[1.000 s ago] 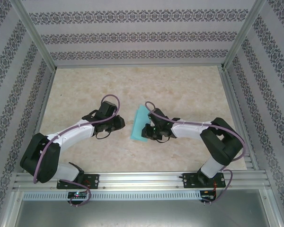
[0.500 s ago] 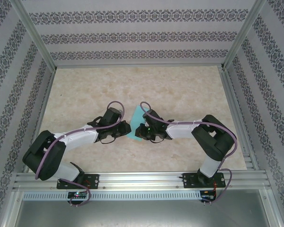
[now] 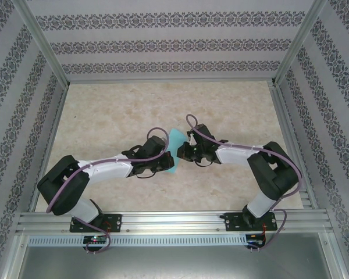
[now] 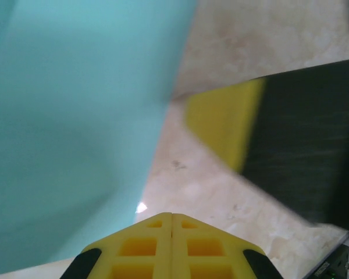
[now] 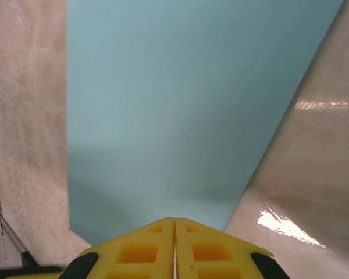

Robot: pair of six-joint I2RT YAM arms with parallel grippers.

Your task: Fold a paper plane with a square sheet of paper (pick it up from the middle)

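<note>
Turquoise paper (image 5: 174, 104) over the beige marbled surface (image 5: 23, 116), right hand (image 5: 174, 220) closing at its near edge, left hand (image 4: 172, 215) clenched just beside it, grip there unclear.

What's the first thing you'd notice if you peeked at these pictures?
The bright turquoise paper in the middle of the beige table jumps out first. Two white-and-black arms bend in towards it from both sides, with the left claw and right claw close together at the paper. Up close, each claw's yellow fingers are almost shut, with the paper right in front of them.
</note>
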